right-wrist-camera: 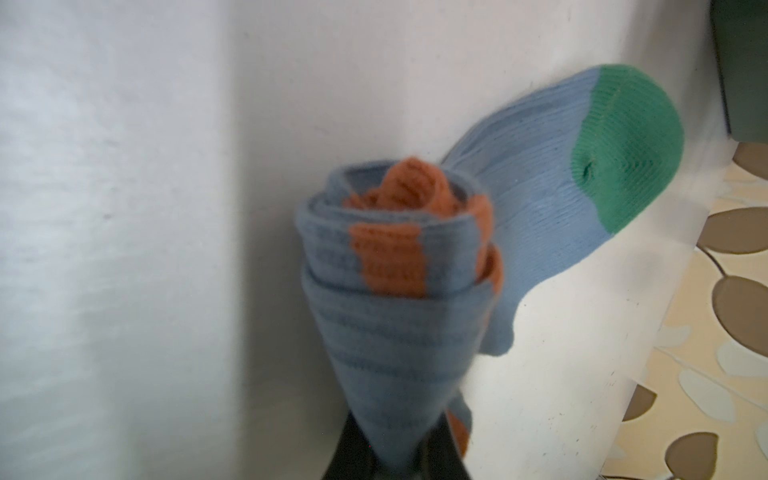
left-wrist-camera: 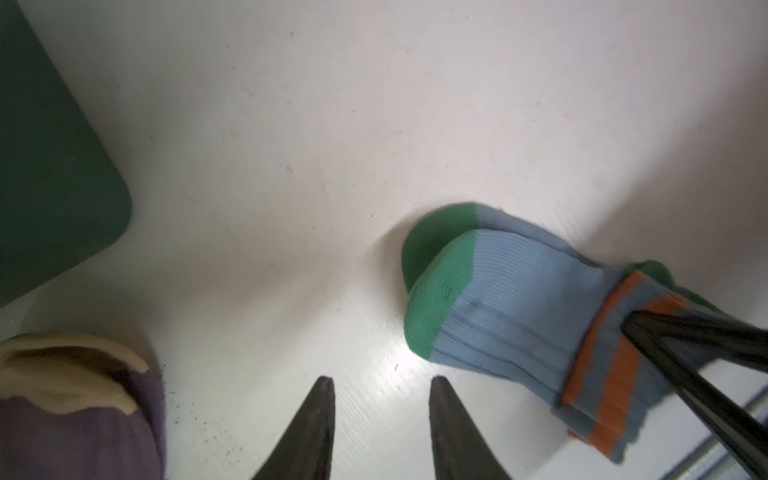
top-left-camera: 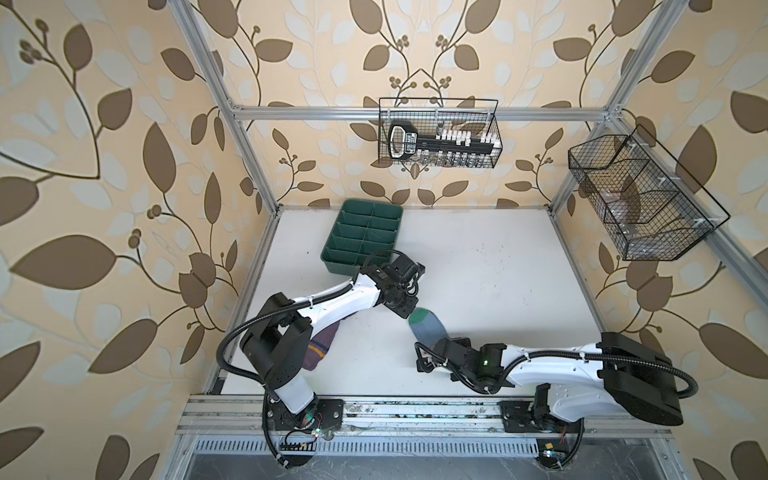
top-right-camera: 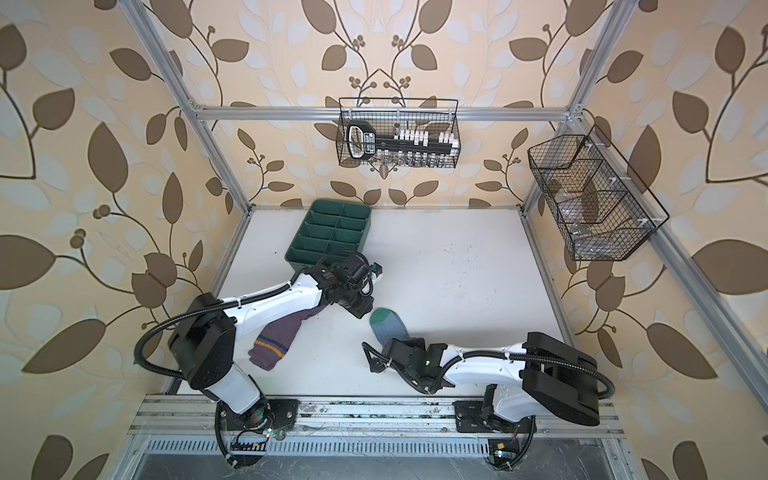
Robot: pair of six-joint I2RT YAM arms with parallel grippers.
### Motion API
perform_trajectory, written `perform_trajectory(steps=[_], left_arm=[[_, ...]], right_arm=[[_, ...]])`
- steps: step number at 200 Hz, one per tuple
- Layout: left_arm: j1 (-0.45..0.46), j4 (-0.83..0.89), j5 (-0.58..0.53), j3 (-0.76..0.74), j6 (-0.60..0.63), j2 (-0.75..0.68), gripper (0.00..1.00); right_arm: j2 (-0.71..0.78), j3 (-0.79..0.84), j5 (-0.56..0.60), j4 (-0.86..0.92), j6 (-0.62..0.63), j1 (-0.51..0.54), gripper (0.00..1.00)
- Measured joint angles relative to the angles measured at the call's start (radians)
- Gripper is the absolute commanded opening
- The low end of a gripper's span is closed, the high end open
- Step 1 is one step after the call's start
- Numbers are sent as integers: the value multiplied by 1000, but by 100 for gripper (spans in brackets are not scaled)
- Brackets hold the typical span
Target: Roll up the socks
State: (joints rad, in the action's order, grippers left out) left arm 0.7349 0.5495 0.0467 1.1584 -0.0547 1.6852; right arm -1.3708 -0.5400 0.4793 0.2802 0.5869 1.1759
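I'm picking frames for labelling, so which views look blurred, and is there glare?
Right wrist view: the blue sock is soft at its rolled end, sharper at the toe. Left wrist view: its striped end is smeared, and the table shows a glare patch. Both top views: sharp, evenly lit.

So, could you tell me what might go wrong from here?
The right gripper pinches only one end of the blue sock, so its loose roll may unwind; the left gripper is open and off it. The purple sock lies partly under the left arm, which could drag it.
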Motion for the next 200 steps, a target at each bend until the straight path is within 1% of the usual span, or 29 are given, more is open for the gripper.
perform_trajectory(steps=[29, 60, 98, 144, 181, 200], left_arm=[[5, -113, 8, -34, -51, 54, 38], [5, -234, 50, -64, -110, 89, 37], [5, -335, 82, -56, -154, 175, 34], [5, -381, 87, 38, -158, 262, 32], [6, -389, 133, 105, -159, 315, 31], [6, -388, 146, 114, -164, 320, 32]], right_arm=[[-1, -2, -3, 2, -15, 0, 0], [-25, -26, -5, 16, -32, 0, 0], [-63, -77, -34, 54, -65, -5, 4], [-111, -145, -73, 113, -107, -7, 5], [-162, -203, -96, 143, -128, -11, 6], [-201, -248, -103, 169, -138, -13, 6]])
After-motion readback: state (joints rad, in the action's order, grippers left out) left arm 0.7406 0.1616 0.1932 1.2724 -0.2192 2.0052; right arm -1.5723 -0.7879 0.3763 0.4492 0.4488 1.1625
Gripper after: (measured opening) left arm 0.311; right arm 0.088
